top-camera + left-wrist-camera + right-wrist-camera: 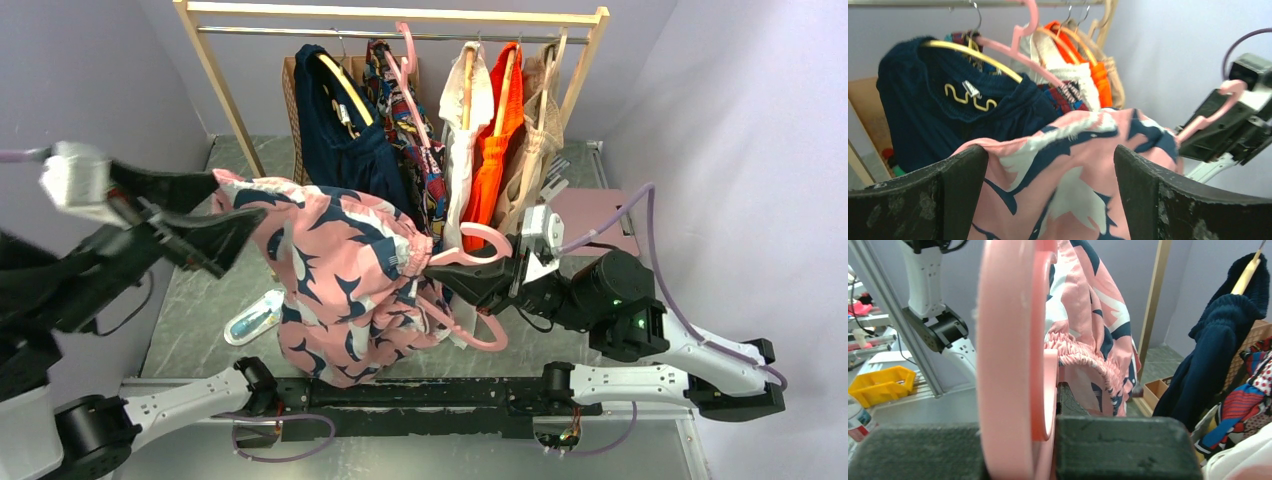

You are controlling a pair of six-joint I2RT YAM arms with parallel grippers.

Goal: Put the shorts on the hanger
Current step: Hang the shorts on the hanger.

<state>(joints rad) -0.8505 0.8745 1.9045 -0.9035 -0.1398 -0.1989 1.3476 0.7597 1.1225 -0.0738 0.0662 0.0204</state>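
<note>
The loose pink wave-print fabric shorts hang mid-view above the table, apparently draped over the large pale-pink plastic hanger. At three o'clock the right jaws clamp the hanger to steady it. At nine o'clock the left jaws stand wide, gripping nothing, probably so the cloth can settle.

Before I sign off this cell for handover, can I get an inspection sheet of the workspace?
Surface: grey mottled table, no spills seen.
Job's things: shorts hang off the table, waistband bunched against the pink hanger.
Clutter: small pale packet on the table; pink board at far right.
Grippers: left gripper open at the shorts' edge; right gripper shut on the hanger.
Cables: lilac cable loops off the right arm, away from the fabric.
Surroundings: wooden rack with hung garments; lilac walls.
</note>
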